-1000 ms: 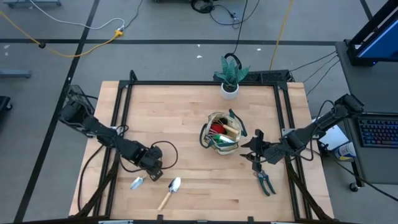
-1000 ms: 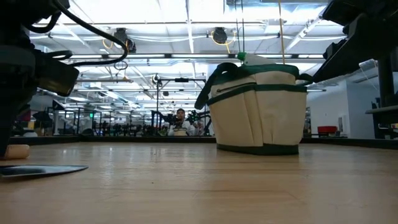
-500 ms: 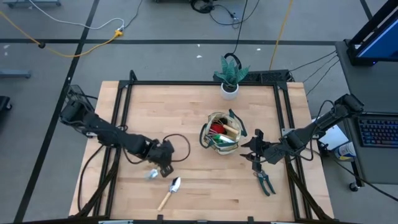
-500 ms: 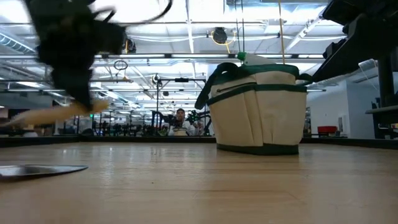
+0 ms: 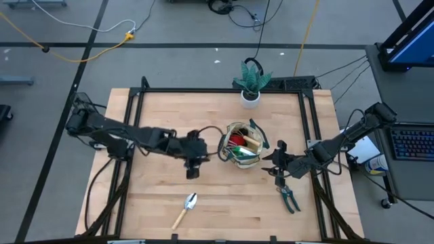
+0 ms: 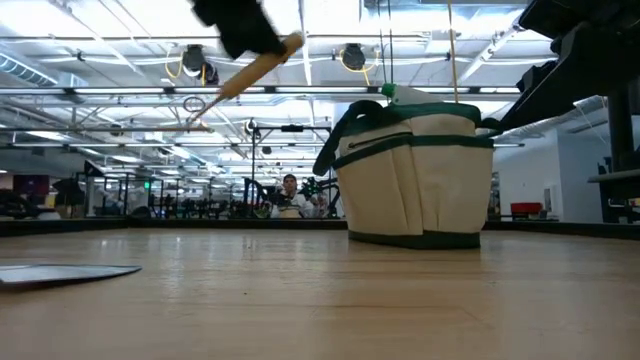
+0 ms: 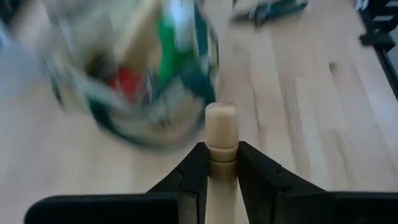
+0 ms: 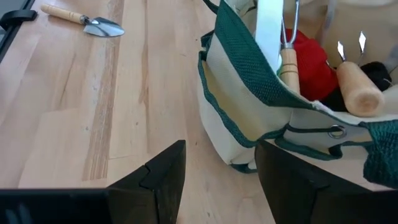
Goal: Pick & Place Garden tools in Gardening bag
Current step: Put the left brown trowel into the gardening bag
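Presently left gripper [image 7: 221,163] grips a wooden-handled trowel [image 7: 221,127] just left of the gardening bag [image 5: 242,144]; right gripper [image 8: 219,171] open.

Both arms are dark, nearly black, built from slim tubular links joined by thicker rounded joints. The left arm [image 5: 129,137] carries a black cable that loops loosely beside its wrist housing. The right arm [image 5: 339,146] has the same dark finish and a blocky wrist section. Each arm ends in a two-finger pincer: the left pincer [image 7: 222,169] and the right pincer [image 8: 221,175]. The fingers [image 8: 163,174] are matte black, flat-faced and angular, with bevelled edges tapering toward the tips.
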